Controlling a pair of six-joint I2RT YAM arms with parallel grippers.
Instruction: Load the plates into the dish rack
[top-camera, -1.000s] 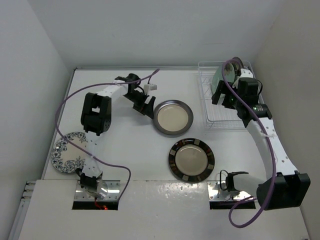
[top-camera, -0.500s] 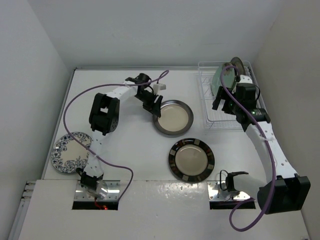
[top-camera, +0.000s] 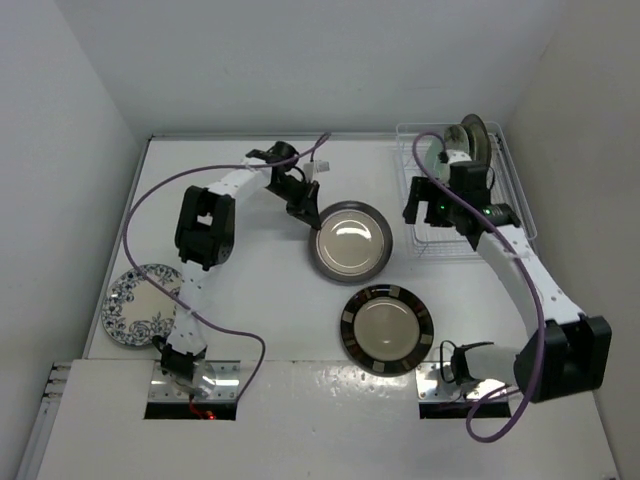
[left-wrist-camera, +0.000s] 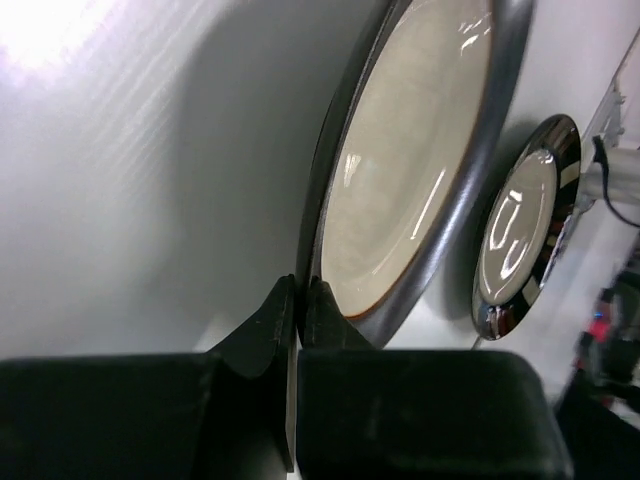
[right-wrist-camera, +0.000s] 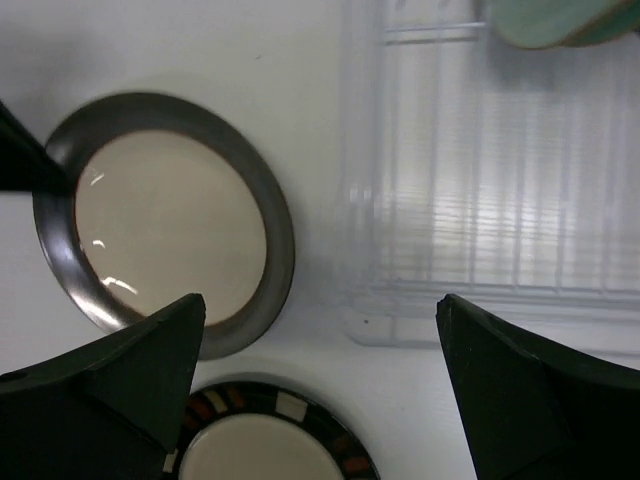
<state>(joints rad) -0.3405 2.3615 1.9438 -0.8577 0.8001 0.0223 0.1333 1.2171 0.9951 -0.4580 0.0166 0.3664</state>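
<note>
table (top-camera: 260, 290) is carrying the rack (right-wrist-camera: 470, 200) at far right, with racked plates (top-camera: 455, 148) standing in its back rows. grey-rim plate (top-camera: 350, 240) is sitting mid-table, banded plate (top-camera: 386, 327) just below it, floral plate (top-camera: 140, 305) way left. left gripper (left-wrist-camera: 298, 295) is pinching the grey-rim plate's edge, jaws clamped on only the lip, so i'm guessing it's risking slipping or swinging out. right gripper (top-camera: 418, 203) is hovering by the rack, jaws wide apart.
</note>
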